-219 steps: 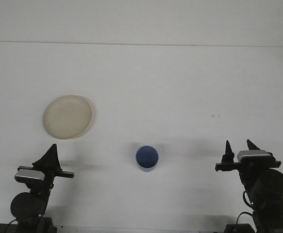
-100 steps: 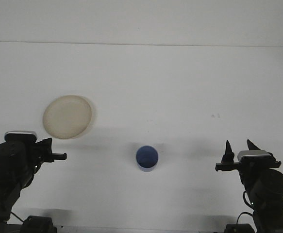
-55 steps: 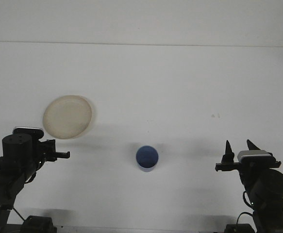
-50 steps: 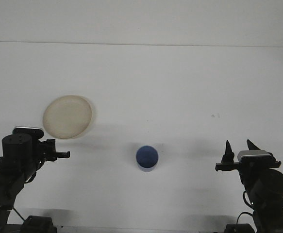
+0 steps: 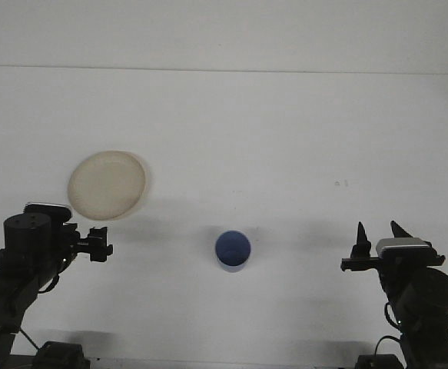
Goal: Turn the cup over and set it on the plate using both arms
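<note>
We see the blue cup (image 5: 232, 250) standing on the white table (image 5: 270, 131), between our two arms and well apart from the cream plate (image 5: 107, 184) at the left. Our right gripper (image 5: 379, 234) has its fingers spread and holds nothing. Our left gripper (image 5: 99, 242) hangs just below the plate, and we cannot tell how it stands.

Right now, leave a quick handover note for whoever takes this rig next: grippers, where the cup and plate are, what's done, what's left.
Left gripper: empty, raised at near left, pointing toward the blue cup; finger state unclear.
Right gripper: open, empty, parked at near right.
Cup: standing alone at table centre front, untouched by either arm.
Plate: at left, nothing on it, beyond the left gripper.
Done: nothing yet.
Left: grasp cup, flip it, set it on the plate.
</note>
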Robot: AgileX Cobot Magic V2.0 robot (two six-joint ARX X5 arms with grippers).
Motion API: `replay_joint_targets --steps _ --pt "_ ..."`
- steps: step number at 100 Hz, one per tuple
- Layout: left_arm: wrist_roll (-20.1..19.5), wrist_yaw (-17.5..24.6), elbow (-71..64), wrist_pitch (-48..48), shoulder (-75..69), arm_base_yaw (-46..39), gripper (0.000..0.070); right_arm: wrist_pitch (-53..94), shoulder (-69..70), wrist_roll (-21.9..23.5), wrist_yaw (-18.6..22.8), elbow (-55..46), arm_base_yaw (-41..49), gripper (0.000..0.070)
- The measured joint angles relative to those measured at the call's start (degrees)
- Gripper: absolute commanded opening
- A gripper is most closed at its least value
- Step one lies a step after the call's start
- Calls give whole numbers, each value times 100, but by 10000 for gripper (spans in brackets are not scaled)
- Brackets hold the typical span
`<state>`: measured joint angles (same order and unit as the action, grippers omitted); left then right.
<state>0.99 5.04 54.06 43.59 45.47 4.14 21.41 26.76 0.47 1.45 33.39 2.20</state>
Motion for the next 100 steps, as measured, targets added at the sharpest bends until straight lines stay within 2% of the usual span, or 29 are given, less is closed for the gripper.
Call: replay_joint_targets --steps 6,30,67,100 --pt "0 122 96 61 42 98 469 -2 0 0 0 0 0 445" --pt "20 133 761 387 704 916 469 -9 0 0 0 0 0 445" --pt "155 136 2302 461 2717 2634 464 -9 0 0 0 0 0 445" --pt "219 138 3322 452 4282 3558 464 -11 0 0 0 0 0 445"
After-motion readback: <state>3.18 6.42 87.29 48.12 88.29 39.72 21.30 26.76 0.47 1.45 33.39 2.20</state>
